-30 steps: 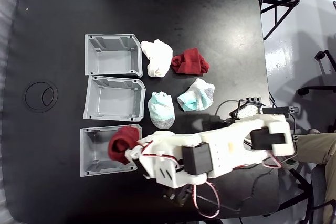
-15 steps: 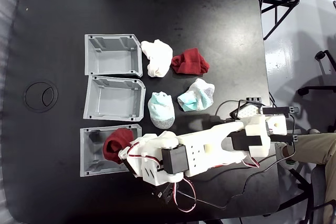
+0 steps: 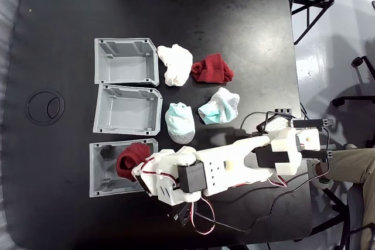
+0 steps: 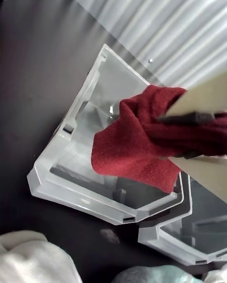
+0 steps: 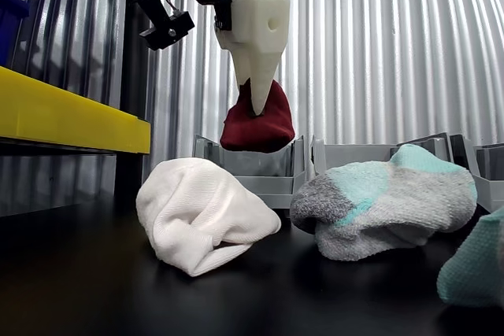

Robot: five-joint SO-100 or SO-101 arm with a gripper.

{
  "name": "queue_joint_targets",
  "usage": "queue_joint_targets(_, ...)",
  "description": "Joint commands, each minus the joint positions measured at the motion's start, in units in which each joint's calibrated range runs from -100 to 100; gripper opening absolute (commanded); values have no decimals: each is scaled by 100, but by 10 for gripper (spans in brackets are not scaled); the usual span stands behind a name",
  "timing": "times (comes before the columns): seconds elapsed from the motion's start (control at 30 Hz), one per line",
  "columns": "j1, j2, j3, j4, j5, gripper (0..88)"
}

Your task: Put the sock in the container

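A dark red sock [image 3: 131, 161] hangs over the bottom one of three light grey bins [image 3: 96, 171] in the fixed view, held by my white gripper [image 3: 141, 168], which is shut on it. In the wrist view the beige fingers [image 4: 203, 104] pinch the red sock [image 4: 135, 153] above the open container [image 4: 71, 181], and its ribbed floor shows underneath. From the other view the gripper [image 5: 258, 105] points down at a slant. There the sock [image 5: 256, 130] dangles just above the container's rim [image 5: 246, 168], apart from the bin floor.
The fixed view has two more grey bins [image 3: 126, 61] [image 3: 128, 110] above. To their right lie a white sock [image 3: 176, 64], another red sock [image 3: 212, 68] and two teal socks [image 3: 180, 122] [image 3: 218, 107]. Cables [image 3: 275, 118] and a person's leg [image 3: 351, 168] sit at the right edge.
The gripper has carried the red sock slightly lower above the bin's inside. The arm has stretched further left.
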Motion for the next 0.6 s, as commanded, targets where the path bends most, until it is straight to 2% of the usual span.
queue_joint_targets(0.0, 55, -171, -456, -12, -93, 222)
queue_joint_targets(0.27, 63, -179, -934, 39, -93, 245)
queue_joint_targets(0.57, 16, -187, -1159, 713, -93, 238)
